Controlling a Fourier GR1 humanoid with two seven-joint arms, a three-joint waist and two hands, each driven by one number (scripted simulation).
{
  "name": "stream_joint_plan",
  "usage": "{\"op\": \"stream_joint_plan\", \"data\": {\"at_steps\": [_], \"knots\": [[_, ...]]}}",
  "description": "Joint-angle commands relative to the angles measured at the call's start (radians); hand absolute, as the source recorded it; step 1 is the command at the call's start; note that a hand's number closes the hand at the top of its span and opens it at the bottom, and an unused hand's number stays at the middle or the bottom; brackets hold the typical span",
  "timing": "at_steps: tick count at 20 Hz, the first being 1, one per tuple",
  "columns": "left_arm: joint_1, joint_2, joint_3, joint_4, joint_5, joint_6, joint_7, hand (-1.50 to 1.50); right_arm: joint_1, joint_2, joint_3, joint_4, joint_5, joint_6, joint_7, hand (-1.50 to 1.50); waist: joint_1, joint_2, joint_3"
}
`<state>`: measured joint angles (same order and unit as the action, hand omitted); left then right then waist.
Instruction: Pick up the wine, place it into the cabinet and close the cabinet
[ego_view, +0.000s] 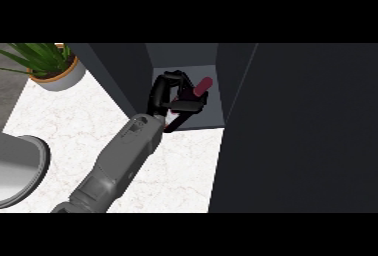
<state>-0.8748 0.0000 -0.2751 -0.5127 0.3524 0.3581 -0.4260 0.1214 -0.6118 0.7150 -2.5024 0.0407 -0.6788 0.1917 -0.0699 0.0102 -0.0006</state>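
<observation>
White marble counter (66, 130) stretches out below me, pale with faint veins, and at its far side stands a dark cabinet (111, 65) whose narrow opening shows a grey-blue inner wall. Its door (303, 125), a broad dark panel, stands open and fills the right part of my view from top to bottom. At the far left corner a potted plant (46, 62) sits on the counter, green blades spreading from a tan-rimmed pot. A round metal bowl-shaped thing (18, 170) shows at the left edge, cut off by the view; I cannot tell just what it is.

My grey forearm comes up from the lower edge, slanting toward the opening, and my black hand (168, 92) is inside the cabinet's mouth. Which of my two arms this is I judge as the left, since it enters at the left side of the view; my other hand does not show. My fingers (188, 105) are curled round the wine bottle (202, 86), which is tilted, its dark red upper end pointing up and to the right past my fingers, a lighter part showing under my palm. I cannot tell whether the bottle touches the cabinet floor (203, 122)
</observation>
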Motion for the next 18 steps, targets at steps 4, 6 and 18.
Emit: {"op": "stream_joint_plan", "data": {"at_steps": [4, 6, 18], "knots": [[-0.127, 0.0, 0.048, 0.158, 0.061, 0.057, 0.011, 1.5, 0.041, -0.02, 0.039, -0.158, -0.03, 0.032, 0.013, -1.5, -0.035, 0.009, -0.001], [-0.146, 0.0, 0.089, 0.193, 0.072, 0.01, 0.002, 1.5, 0.075, -0.044, -0.01, -0.153, -0.072, 0.044, -0.011, -1.5, -0.017, 0.009, 0.001], [-0.215, 0.021, 0.148, 0.342, 0.075, 0.048, -0.095, 1.5, 0.103, -0.025, 0.047, -0.144, -0.051, 0.056, -0.062, -1.5, -0.052, 0.019, -0.001]]}}
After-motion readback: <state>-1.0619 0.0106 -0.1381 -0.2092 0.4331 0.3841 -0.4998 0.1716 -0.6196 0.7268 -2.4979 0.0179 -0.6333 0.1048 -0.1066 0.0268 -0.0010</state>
